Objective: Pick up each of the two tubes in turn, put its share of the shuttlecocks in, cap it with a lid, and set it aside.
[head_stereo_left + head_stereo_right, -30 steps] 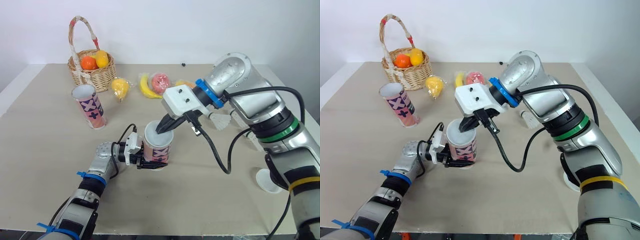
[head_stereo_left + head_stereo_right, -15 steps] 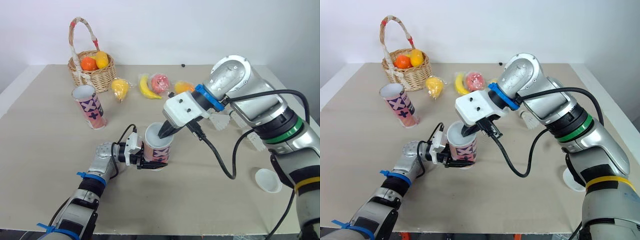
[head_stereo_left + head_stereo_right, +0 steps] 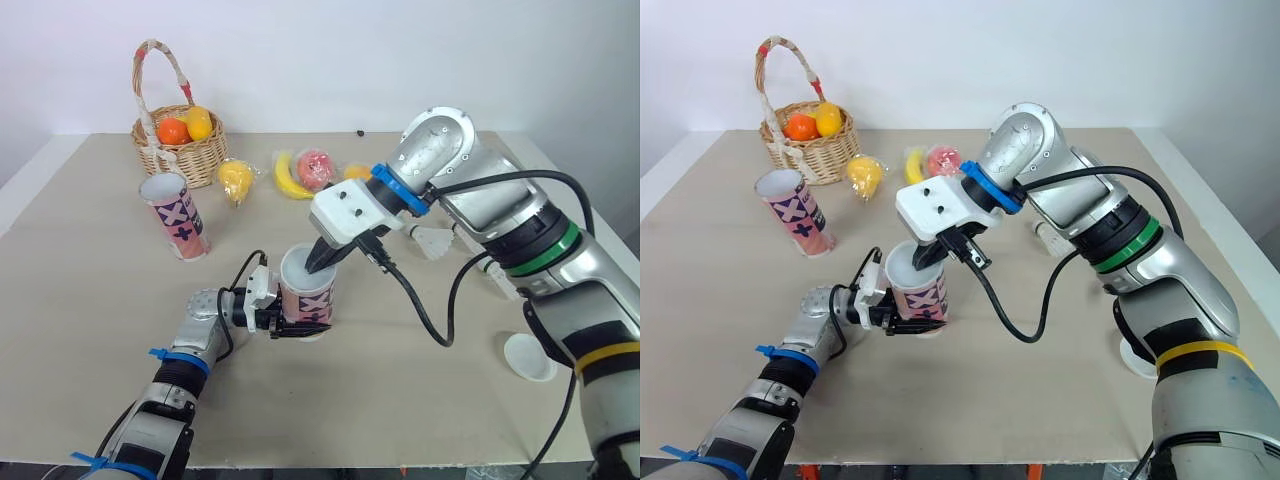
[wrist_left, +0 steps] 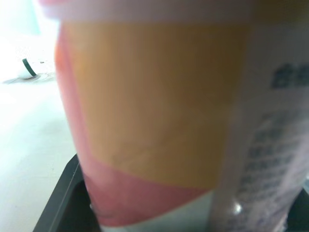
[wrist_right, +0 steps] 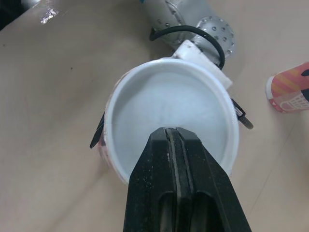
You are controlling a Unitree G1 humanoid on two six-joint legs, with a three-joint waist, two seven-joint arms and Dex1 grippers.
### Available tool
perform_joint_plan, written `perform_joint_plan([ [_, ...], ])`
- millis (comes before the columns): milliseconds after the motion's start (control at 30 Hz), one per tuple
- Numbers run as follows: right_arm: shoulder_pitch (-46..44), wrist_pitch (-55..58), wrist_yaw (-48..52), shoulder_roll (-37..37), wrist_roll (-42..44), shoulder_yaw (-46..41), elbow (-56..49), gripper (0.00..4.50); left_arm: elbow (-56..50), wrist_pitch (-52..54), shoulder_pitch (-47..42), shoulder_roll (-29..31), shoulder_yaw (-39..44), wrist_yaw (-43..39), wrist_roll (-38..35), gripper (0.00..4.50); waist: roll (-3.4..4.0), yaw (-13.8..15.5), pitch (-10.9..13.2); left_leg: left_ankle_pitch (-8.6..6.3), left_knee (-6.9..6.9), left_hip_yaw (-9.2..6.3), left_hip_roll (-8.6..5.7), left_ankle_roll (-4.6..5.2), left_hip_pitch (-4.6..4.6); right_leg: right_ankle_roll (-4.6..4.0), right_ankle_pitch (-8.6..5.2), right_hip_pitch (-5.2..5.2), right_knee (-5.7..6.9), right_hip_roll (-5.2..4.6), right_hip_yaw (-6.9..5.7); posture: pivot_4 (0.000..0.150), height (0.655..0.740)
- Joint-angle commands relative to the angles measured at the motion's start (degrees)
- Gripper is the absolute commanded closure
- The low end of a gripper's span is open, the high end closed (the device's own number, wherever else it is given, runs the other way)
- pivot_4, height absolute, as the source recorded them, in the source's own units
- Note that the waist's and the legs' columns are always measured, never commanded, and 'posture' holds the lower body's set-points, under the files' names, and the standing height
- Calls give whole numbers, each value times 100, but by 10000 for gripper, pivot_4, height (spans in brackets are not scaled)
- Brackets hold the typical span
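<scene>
Black fingers of my right gripper (image 5: 175, 131) are pressed together, holding nothing, their tips over the white lid (image 5: 159, 106) capping the pink tube (image 3: 308, 300) at frame centre. My left gripper (image 3: 283, 326) clamps that tube's base. A second tube (image 3: 178, 215) stands tilted, upper left.

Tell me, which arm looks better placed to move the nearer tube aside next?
Left, probably. The left gripper is clamped around the base of the nearer tube, while the right gripper, fingers shut, only rests its tips on the white lid on top.
</scene>
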Motion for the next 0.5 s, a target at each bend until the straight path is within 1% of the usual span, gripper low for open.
perform_joint_plan([
  [33, -4, -15, 221, 75, -59, 230, 123, 43539, -90, 25, 69, -22, -66, 76, 98, 16022, 0, 0, 0, 0, 0, 0, 1, 0, 0, 0, 0, 0, 0, 1, 0, 1500, 7298],
  [400, -54, 144, 221, 471, -150, -206, 453, 43539, -103, 18, 92, -17, -75, 59, 106, 16022, 1, 0, 1, 0, -8, 4, 0, 0, -1, -3, -2, -4, 0, 0, 3, 1500, 7298],
  [500, 61, 132, 221, 491, -266, -159, 396, 43539, -99, 19, 91, -14, -80, 48, 108, 16022, 1, 0, 1, 0, -10, 4, 0, 0, -1, -4, -2, -5, -1, 0, 2, 1500, 7298],
])
